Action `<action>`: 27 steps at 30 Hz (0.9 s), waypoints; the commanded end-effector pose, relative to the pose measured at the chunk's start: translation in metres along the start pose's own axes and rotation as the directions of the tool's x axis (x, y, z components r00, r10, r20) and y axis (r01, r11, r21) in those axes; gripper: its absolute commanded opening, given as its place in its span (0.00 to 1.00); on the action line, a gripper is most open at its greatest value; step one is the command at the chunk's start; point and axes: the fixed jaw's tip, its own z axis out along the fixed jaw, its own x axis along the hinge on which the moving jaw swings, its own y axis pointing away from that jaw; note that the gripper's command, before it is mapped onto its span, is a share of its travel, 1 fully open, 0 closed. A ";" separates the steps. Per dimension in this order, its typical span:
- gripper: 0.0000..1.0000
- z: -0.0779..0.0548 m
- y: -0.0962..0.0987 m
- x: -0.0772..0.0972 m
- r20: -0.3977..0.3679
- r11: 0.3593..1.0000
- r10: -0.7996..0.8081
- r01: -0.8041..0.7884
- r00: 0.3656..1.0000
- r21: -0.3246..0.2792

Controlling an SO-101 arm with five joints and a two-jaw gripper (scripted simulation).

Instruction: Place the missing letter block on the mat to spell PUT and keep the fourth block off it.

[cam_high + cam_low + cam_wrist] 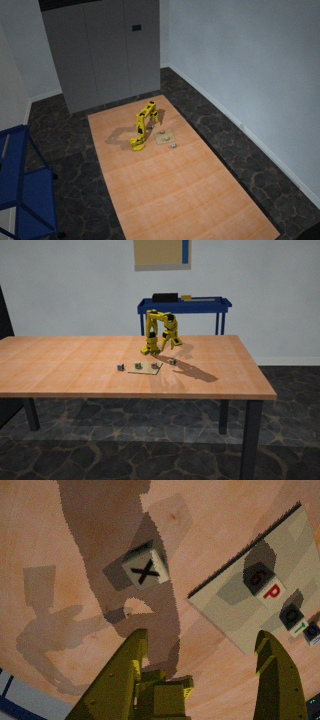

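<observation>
Block with the missing U not yet on the mat; task judged barely begun, nothing grasped, nothing moved into the row.

Seen from the exterior camera, largest first:

One orange wooden surface [77, 374], carrying everything.

One yellow arm [152, 327], standing at the far middle, bent over to the right.

One claw [169, 345], hanging above the surface, well apart from every block; jaws partly apart with nothing between them, plainly bare in the wrist view [200, 660].

One tan mat [144, 371], lying flat just near of the arm's base.

Four small blocks in all, counted as follows. Two on the mat: red P block [153, 364] on the right, green T block [137, 365] on the left, with a gap between. Two off the mat: X block [172, 360] just beside the mat's far right corner, in the arm's shadow, and blue-lettered block [120, 366] near the mat's left edge. Letter on that blue one too small to read; judged by elimination to be the U.

Still to do: pick up the blue-lettered block, set it flat in the gap between P and T, letter up and upright for a reader at the base, then release. X block already off the mat, best left alone.
</observation>
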 end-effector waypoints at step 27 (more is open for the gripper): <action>0.32 -0.012 -0.073 0.000 0.068 0.933 0.358 -0.359 0.931 -0.011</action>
